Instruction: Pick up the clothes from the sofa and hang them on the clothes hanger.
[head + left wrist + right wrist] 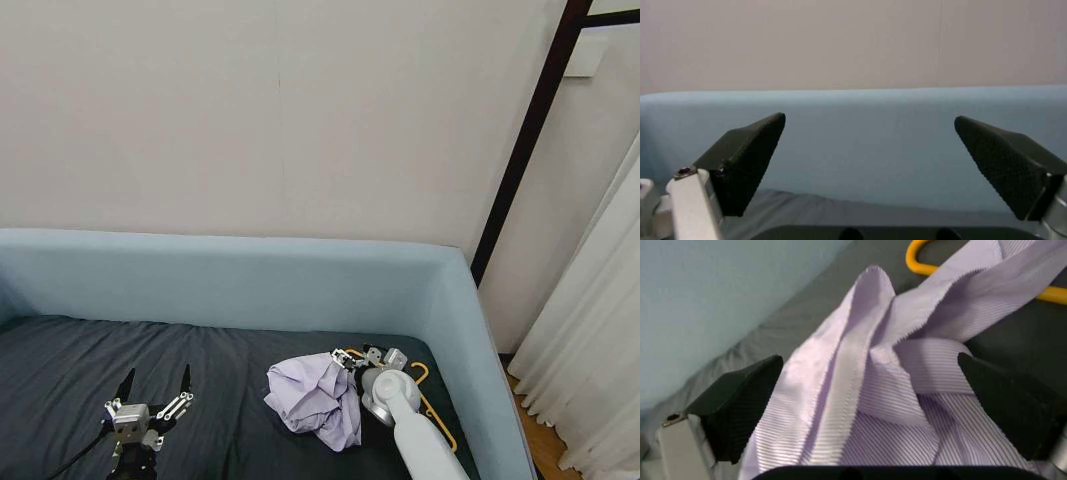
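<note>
The lilac shirt (312,398) lies crumpled on the dark grey seat (120,350) of the light blue sofa (300,285), near the robot's right end of the seat and just below the backrest; a yellow hanger (432,392) lies flat on the seat beside it, between the shirt and the side arm of the sofa, and one part of it is under the cloth. The right gripper (348,360) is low over the shirt on the backrest side, at the end of the white arm that comes in from the bottom edge of the head view; in the right wrist view its two black fingers (740,410) stand wide apart, and the folded, striped cloth fills the space between them; whether the pads touch the cloth I cannot tell, but they are not pressed on it. The left gripper (155,388) hangs over the bare seat well apart from the shirt, on the robot's left; its fingers (750,160) also stand wide apart with nothing between them, and they point to the blue backrest. Behind the sofa is a plain pale wall (280,120); a white curtain (600,380) hangs at the right.
</note>
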Motion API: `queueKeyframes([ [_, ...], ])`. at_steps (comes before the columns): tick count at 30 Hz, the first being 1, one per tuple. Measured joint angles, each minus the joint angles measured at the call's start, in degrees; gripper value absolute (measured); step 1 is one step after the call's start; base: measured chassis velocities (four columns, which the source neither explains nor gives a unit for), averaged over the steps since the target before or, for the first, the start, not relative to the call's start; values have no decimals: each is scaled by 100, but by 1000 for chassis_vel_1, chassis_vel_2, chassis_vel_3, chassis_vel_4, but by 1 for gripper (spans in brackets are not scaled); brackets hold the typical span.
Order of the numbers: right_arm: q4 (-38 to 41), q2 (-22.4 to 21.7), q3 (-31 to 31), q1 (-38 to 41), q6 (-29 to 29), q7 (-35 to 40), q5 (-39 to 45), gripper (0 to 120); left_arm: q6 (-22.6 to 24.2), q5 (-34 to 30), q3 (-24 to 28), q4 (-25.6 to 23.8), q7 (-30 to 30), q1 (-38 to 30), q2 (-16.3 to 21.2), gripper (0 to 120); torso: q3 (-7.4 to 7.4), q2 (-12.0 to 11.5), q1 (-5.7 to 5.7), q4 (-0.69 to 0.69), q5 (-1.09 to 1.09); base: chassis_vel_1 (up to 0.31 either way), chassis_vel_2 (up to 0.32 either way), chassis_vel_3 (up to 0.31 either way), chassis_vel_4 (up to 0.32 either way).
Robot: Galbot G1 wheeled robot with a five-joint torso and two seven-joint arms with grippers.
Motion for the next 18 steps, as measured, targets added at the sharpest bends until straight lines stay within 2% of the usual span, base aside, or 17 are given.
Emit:
queueKeyframes([
  [7, -119, 97, -138, -33, 18, -84, -321, 100, -21, -7, 5, -29, 0, 20, 13, 100, 0, 0, 0, 0, 1, 0, 0, 0, 0],
  [11, -172, 194, -179, 13, -40, -83, -384, 91, -43, -3, 11, -20, 6, 23, 18, 100, 0, 0, 0, 1, 1, 0, 0, 0, 0],
  [14, -215, 240, -256, 55, -60, -95, -449, 77, -69, -3, -9, 18, 8, 15, 45, 100, 0, 0, 0, 1, 1, 0, 0, 0, 0],
  [16, -232, 248, -274, 62, -60, -107, -497, 73, -87, -3, -13, 32, 8, 8, 46, 100, 0, 0, 0, 1, 1, 0, 0, 0, 0],
  [18, -263, 262, -315, 64, -60, -141, -616, 64, -137, -3, -18, 69, 8, -8, 44, 100, 0, 0, 0, 1, 1, 0, 0, 0, 0],
])
